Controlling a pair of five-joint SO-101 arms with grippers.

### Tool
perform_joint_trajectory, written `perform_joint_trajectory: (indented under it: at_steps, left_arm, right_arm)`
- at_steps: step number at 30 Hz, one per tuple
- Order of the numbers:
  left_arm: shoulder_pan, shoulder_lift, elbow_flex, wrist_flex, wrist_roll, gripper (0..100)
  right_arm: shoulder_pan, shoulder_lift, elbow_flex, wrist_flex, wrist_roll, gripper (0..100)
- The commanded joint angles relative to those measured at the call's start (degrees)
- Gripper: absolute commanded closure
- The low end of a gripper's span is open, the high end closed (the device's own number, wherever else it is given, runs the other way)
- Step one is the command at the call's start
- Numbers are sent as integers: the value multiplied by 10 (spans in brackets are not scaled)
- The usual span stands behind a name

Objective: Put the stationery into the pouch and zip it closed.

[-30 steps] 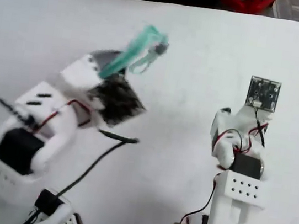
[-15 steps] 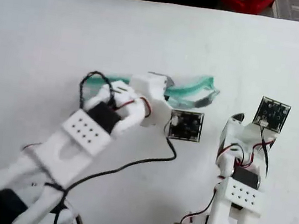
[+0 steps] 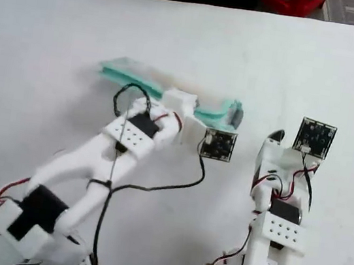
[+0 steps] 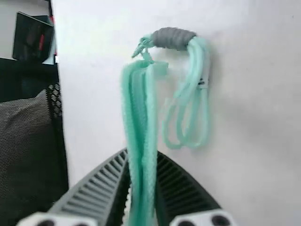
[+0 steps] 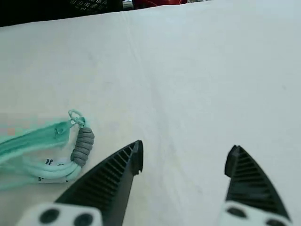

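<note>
Well forward, the left gripper (image 4: 141, 154) clamps the teal pouch (image 4: 140, 113).

A white table (image 3: 320, 54) bears the teal pouch (image 3: 129, 73), held up on its edge, its corded loop (image 5: 56, 172) resting alongside.

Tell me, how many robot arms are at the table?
2. The left arm stretches in from the near left, the left gripper shut on the green pouch. The right arm stands at the near right, the right gripper open.
</note>
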Motion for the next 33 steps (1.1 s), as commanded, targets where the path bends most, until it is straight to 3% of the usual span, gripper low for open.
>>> perform_joint_trajectory:
  at_steps: [1, 6, 10, 17, 23, 29, 33]
  left_arm:
    - [33, 20, -13, -11, 40, 976]
    - [19, 49, -14, -95, 62, 970]
    - [-8, 72, -14, -161, 105, 892]
    - [-15, 43, -10, -165, 245, 819]
    - [0, -80, -10, -37, 258, 815]
    - [65, -286, -14, 254, 225, 815]
    - [111, -471, -29, 360, 229, 819]
  right_arm:
    - [-5, -7, -4, -13, 2, 726]
    - [-3, -7, -2, -13, 2, 726]
    - [-3, -7, -2, -13, 2, 726]
    - [-3, -7, -2, -13, 2, 726]
    - [-4, -7, -2, -13, 2, 726]
    - [-6, -7, -2, -13, 3, 726]
    - [-6, -7, -2, -13, 3, 726]
